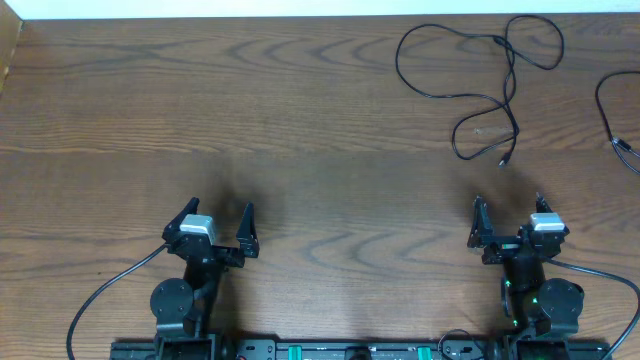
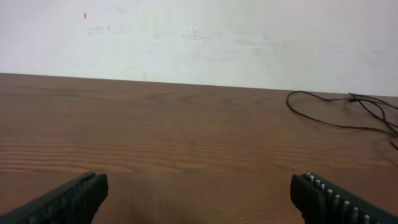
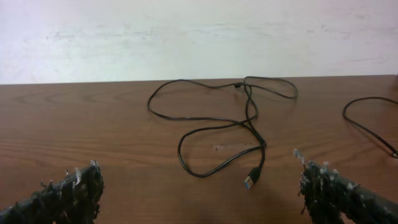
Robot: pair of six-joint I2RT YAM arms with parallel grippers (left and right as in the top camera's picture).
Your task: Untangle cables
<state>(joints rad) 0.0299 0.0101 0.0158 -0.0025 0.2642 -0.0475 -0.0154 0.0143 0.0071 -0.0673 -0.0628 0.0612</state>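
Observation:
A thin black cable [image 1: 478, 88] lies in crossing loops on the far right part of the wooden table [image 1: 300, 120]. Its USB plug [image 1: 504, 160] points toward my right gripper [image 1: 509, 206], which stands open a little short of it with nothing between its fingers. In the right wrist view the same cable [image 3: 214, 127] spreads ahead, its plug [image 3: 250, 180] just beyond the open gripper [image 3: 199, 183]. A second black cable [image 1: 612, 120] curves at the right edge, apart from the first. My left gripper [image 1: 218, 212] is open and empty at the near left, far from both cables.
The left wrist view has bare wood ahead of the open gripper [image 2: 199, 190], with the looped cable [image 2: 336, 121] far off to the right. A pale wall runs behind the table's far edge [image 1: 200, 18]. The arms' thicker leads [image 1: 105, 290] trail near the front edge.

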